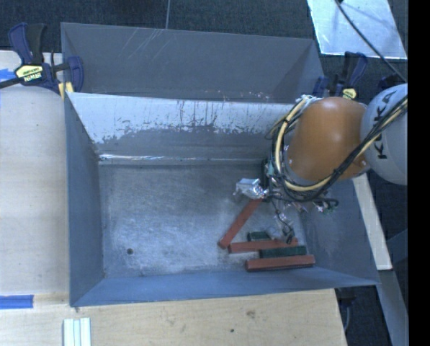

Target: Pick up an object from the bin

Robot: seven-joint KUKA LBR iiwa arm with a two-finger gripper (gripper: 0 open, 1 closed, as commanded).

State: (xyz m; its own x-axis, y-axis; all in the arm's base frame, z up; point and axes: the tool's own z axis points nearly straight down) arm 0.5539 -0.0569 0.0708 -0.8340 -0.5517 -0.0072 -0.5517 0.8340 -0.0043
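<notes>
My gripper [281, 207] hangs low over the bin's right front part, mostly hidden under the arm's orange cover. Just to its left a reddish-brown bar [239, 226] lies slanted, its upper end reaching a small silvery crumpled piece [249, 188]. In front of the gripper two more reddish-brown bars lie flat, about equally long, one of them near the front wall. Between them sit dark green flat pieces [287, 251], with a smaller one [258, 236] behind. The gripper is to the right of the slanted bar and the smaller green piece.
All the loose things are clustered in the right front corner, close to the front and right walls. The arm and its cables come down along the right wall. The bin floor stretches away bare to the left.
</notes>
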